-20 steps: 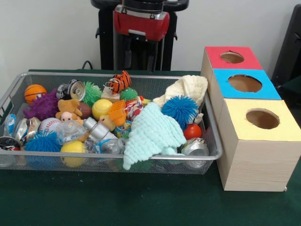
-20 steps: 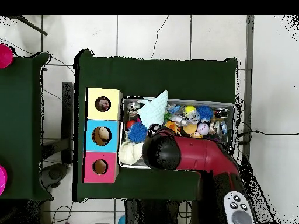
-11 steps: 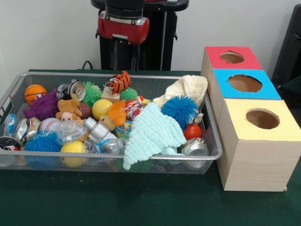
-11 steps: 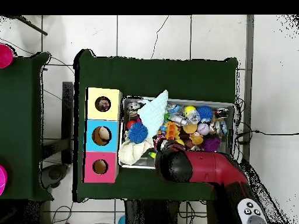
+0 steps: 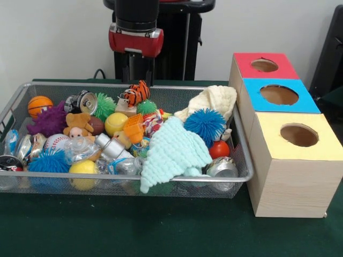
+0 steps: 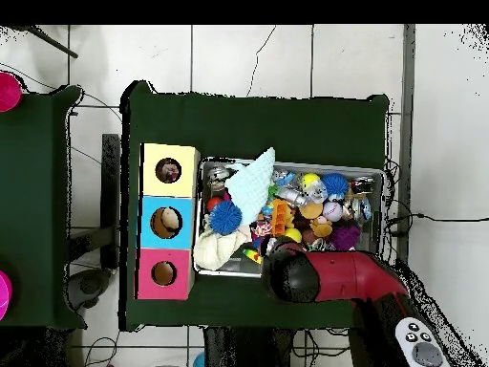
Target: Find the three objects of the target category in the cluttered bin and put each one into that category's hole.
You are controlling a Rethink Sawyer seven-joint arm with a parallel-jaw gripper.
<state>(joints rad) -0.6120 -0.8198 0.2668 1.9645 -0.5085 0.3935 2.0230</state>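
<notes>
The red and black arm's gripper (image 5: pixel 135 67) hangs over the silver wire-mesh bin's (image 5: pixel 236 134) far rim, open. Target category unknown; the toys sit heaped there, beside three coloured-top wooden boxes (image 5: pixel 292 171).

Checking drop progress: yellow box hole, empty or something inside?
Something inside. Overhead view shows a dark object in the yellow box hole; what it is, cannot tell.

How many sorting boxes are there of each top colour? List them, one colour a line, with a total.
Red-topped box: 1
Blue-topped box: 1
Yellow-topped box: 1
Total: 3
</notes>
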